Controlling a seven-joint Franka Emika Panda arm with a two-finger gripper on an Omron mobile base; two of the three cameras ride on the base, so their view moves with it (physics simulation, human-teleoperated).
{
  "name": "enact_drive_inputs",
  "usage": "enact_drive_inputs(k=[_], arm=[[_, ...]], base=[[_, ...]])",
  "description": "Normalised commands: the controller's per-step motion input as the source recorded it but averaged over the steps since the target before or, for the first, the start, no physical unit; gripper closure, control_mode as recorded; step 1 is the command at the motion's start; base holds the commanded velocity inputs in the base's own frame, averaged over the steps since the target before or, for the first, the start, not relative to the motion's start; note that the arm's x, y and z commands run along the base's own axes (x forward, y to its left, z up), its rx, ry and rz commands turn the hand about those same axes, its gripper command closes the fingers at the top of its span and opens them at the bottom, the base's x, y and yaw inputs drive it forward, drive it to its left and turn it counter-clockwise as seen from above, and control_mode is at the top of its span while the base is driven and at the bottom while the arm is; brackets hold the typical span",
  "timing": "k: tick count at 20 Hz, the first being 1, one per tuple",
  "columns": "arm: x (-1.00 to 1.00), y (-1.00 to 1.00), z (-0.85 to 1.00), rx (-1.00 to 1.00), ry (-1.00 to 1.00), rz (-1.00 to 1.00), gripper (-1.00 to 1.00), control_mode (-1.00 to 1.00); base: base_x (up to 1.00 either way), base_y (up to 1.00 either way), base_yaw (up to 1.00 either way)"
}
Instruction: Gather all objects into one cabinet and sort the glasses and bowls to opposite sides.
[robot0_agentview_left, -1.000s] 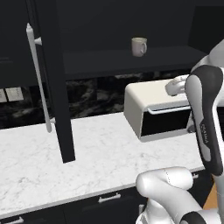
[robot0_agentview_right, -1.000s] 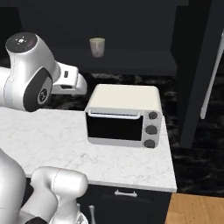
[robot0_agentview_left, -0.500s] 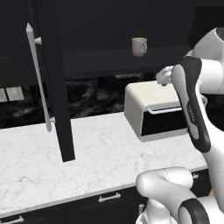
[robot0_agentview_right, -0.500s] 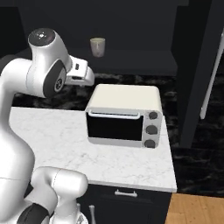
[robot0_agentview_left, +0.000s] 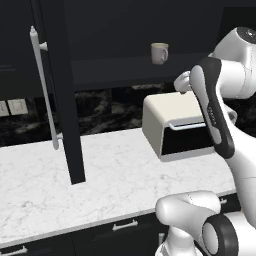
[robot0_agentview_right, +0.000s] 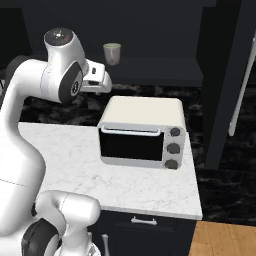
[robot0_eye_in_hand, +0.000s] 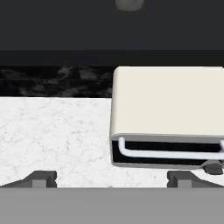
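Note:
A grey-beige cup stands alone on the dark shelf of the black upper cabinet. The cabinet's tall door hangs open, with a long pale bar handle. The cup also appears in the right base view, and its underside at the top edge of the hand view. My gripper hovers above the counter, just below and in front of the shelf, left of the cup. Its fingertips stand wide apart, open, with nothing between them. The red and salmon-orange cups and the wooden bowl are out of view.
A cream toaster oven sits on the white marble counter below the shelf, to the right of my hand. A second open black door with a pale handle stands at the counter's right end. Drawer fronts run under the counter.
My arm has swung up and over, carrying the hand higher and closer to the shelf and the cup. The cup, door and toaster oven have stayed put.

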Motion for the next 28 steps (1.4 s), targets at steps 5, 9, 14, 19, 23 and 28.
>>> enact_drive_inputs(k=[5, 9, 14, 19, 23, 28], arm=[[0.64, 0.0, 0.0, 0.0, -0.11, 0.1, -1.0, -1.0], [0.68, 0.0, 0.0, 0.0, -0.11, 0.01, -1.0, -1.0], [0.59, 0.0, 0.04, 0.0, -0.04, 0.0, -1.0, -1.0], [0.3, 0.0, 0.08, 0.0, 0.0, 0.0, -1.0, -1.0], [0.23, 0.0, 0.09, 0.0, 0.0, 0.0, -1.0, -1.0], [0.17, 0.0, 0.04, 0.0, 0.0, 0.0, -1.0, -1.0]], base=[[0.0, 0.0, 0.0], [0.0, 0.0, 0.0], [0.0, 0.0, 0.0], [0.0, 0.0, 0.0], [0.0, 0.0, 0.0], [0.0, 0.0, 0.0]])
